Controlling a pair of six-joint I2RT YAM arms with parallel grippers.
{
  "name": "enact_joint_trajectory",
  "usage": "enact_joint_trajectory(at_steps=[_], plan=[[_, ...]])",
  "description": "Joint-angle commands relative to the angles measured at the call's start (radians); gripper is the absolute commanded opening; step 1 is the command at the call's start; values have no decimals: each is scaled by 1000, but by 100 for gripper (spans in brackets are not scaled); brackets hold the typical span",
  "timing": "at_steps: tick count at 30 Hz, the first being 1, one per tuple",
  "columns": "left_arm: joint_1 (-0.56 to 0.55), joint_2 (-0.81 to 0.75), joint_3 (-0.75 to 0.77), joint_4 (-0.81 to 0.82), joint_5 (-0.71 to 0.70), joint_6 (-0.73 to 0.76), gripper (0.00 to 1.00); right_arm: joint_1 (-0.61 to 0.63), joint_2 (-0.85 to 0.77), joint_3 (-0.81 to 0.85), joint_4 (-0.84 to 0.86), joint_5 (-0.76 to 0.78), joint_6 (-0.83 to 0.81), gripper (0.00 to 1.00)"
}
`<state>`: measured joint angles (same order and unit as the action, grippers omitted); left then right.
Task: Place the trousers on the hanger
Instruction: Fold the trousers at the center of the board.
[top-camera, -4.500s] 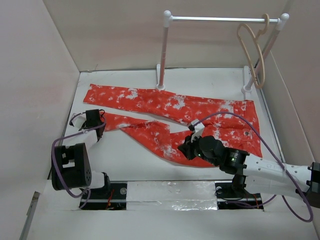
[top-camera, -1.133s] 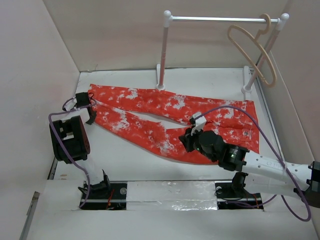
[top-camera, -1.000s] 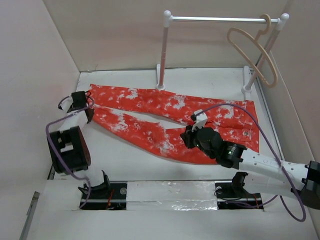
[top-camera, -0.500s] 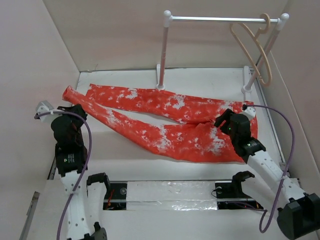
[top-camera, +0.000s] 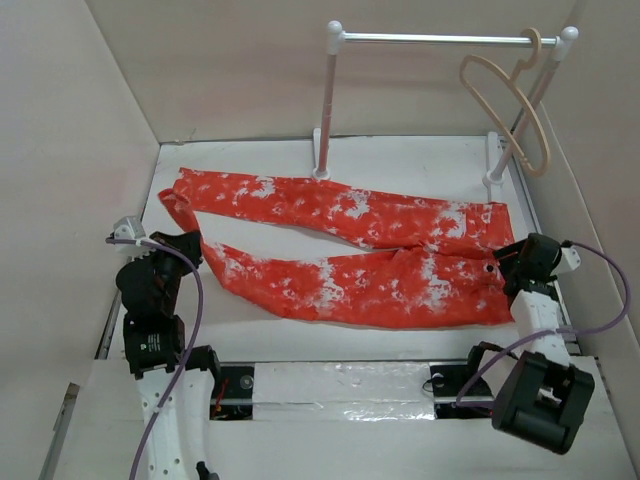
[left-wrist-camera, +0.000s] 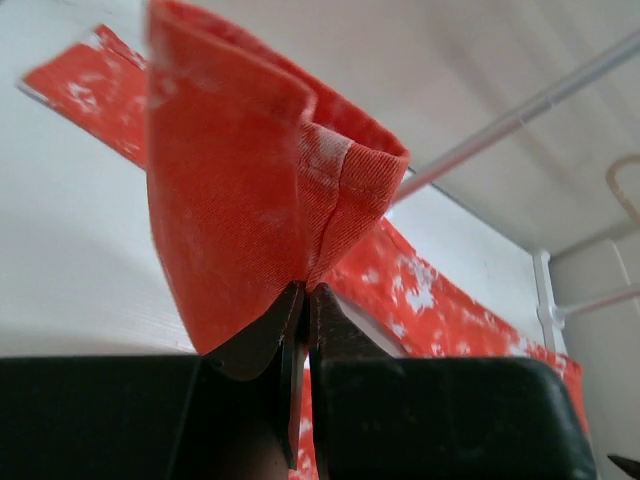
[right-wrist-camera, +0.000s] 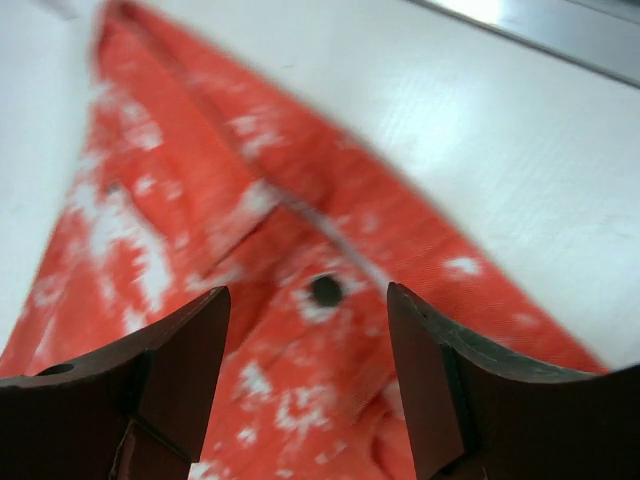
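Soft orange-red cloth trousers with white speckled blotches (top-camera: 350, 285) lie spread across the white table (top-camera: 400, 160). Both long legs run to the left and the waist sits at the right edge. The left gripper (top-camera: 183, 250) is at the cuff of the nearer leg. Its wrist view shows the black fingers (left-wrist-camera: 270, 335) pinched shut on a raised fold of the hem, which is held up in the air well above the table.

At the other end, the right gripper (top-camera: 508, 268) is at the waistband. Its fingers (right-wrist-camera: 180, 360) are spread wide apart, with a dark button (right-wrist-camera: 325, 290) on the cloth between them. That view is blurred, so it is not clear whether they touch the fabric.

Holding one end while reaching for the other looks like a way to take the garment at both ends, so it can be lifted lengthwise rather than in a heap.

The thin pale beige clothes hanger (top-camera: 531, 45) is empty. It hangs by its hook from the metal rail of the white rack (top-camera: 430, 38) at the far right corner, well apart from the trousers — so the draping itself has not begun. The waist end probably needs a firm grip first, since loose cloth would sag and slip from a shallow one.
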<state>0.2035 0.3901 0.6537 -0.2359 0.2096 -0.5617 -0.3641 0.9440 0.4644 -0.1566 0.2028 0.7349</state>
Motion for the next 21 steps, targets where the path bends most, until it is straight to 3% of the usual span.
enact_joint_trajectory(at_steps=[1,8,9,11,12,13,16,21], plan=[[-15,-34,-20,64,163,48,0,-105,80,13,63,-80,9,70],[-49,-50,-54,81,206,34,0,-193,401,201,-23,-180,-68,67],[-59,-48,-52,78,205,34,0,-193,424,233,-30,-195,-80,55],[-68,-51,-51,76,195,31,0,-193,490,267,-43,-299,-121,45],[-69,-51,-51,73,188,29,0,-193,509,289,-63,-318,-130,24],[-69,-51,-49,72,182,28,0,-193,525,307,-67,-345,-146,18],[-79,-56,-43,64,163,26,0,-193,570,333,-86,-420,-172,15],[-88,-62,-42,58,152,26,0,-148,567,371,-80,-502,-167,1]])
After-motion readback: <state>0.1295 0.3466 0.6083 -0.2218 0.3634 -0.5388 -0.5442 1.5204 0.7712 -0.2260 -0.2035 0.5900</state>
